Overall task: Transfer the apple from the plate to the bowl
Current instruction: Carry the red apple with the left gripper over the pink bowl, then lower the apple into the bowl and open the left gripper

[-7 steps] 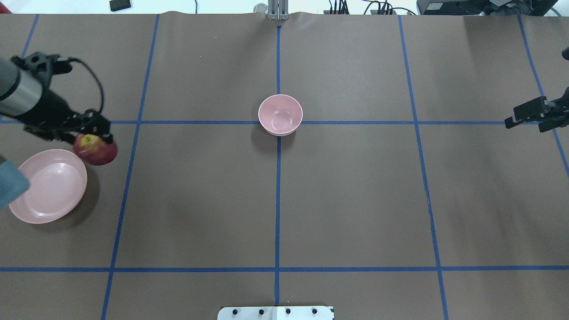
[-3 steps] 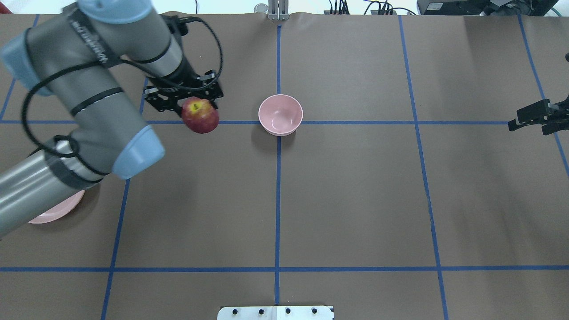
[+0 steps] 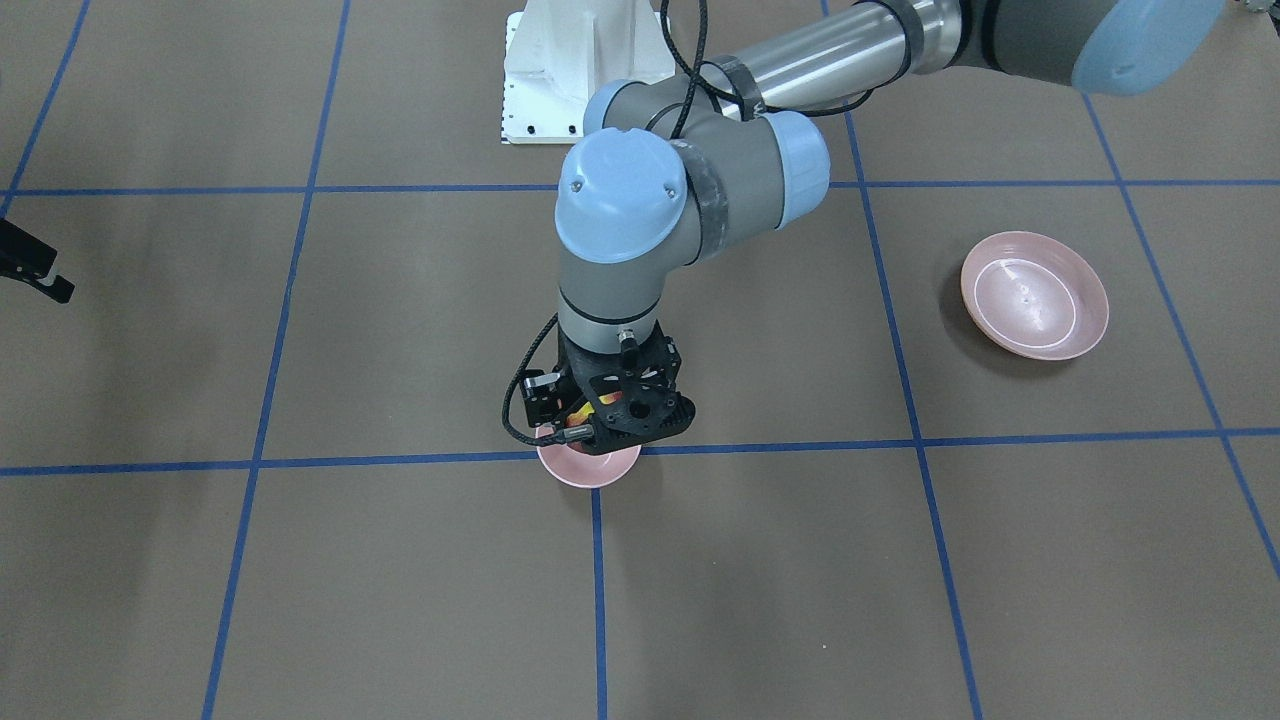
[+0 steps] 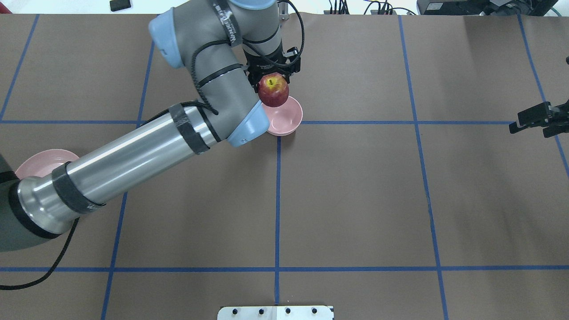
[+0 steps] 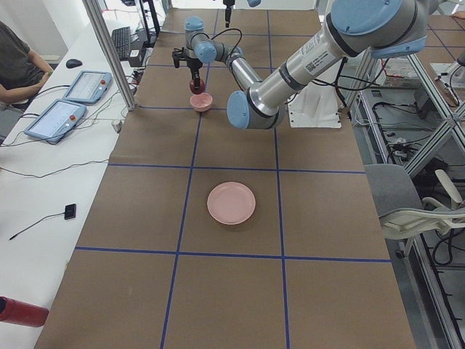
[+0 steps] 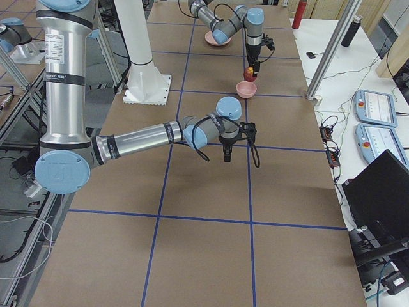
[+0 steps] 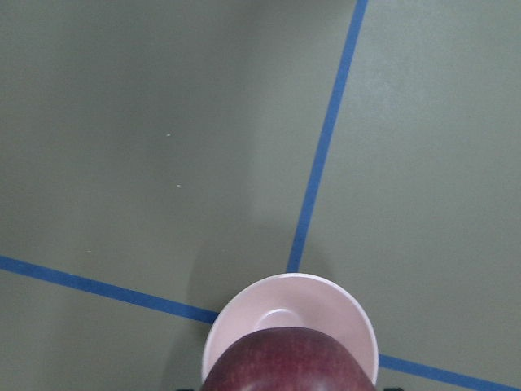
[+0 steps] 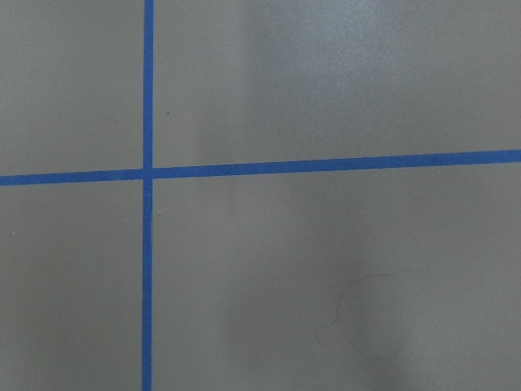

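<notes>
Both sides of the apple [image 4: 273, 91] are clamped by the left gripper [image 3: 612, 420], which points straight down. Less than half a second ago this gripper carried the apple well short of the bowl [image 4: 290, 119], on the robot's left of it. Now the bowl sits directly below the gripper and the apple hangs just above it. Around the apple we see bare pink inside the bowl. The plate [image 3: 1035, 308] lies well away from the gripper on the desk [image 4: 355, 200], back on the side the arm reaches in from, with only its white ring showing within. Far off, the right gripper [image 4: 535, 121] hovers much where it was; we cannot tell whether its jaws are apart.
</notes>
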Action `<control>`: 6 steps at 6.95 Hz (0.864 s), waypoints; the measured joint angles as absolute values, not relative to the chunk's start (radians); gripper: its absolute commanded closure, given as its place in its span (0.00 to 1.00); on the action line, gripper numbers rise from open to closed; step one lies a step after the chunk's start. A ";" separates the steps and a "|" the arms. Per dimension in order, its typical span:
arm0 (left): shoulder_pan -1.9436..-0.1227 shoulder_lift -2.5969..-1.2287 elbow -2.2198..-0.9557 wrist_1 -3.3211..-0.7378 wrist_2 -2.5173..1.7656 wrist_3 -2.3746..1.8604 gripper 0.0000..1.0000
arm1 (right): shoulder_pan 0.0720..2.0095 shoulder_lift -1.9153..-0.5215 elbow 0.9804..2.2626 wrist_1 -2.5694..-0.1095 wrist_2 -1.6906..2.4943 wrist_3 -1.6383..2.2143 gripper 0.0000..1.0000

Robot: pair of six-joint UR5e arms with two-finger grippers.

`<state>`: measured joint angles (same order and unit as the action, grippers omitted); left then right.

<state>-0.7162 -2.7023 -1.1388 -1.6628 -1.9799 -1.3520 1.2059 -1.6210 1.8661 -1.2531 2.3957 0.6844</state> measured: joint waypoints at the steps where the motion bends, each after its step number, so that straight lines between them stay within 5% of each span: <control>1: -0.689 -2.716 -1.097 -1.678 -1.949 -1.360 1.00 | 1.205 -1.620 1.864 -1.253 2.394 0.685 0.00; 2: -0.667 -2.719 -1.070 -1.686 -1.909 -1.363 0.87 | 1.205 -1.618 1.862 -1.254 2.392 0.685 0.00; 3: -0.658 -2.719 -1.058 -1.694 -1.891 -1.362 0.55 | 1.204 -1.616 1.861 -1.254 2.392 0.687 0.00; 5: -0.652 -2.709 -1.045 -1.723 -1.882 -1.361 0.15 | 1.204 -1.612 1.855 -1.254 2.394 0.693 0.00; 6: -0.648 -2.702 -1.030 -1.745 -1.881 -1.360 0.03 | 1.204 -1.610 1.852 -1.253 2.394 0.695 0.00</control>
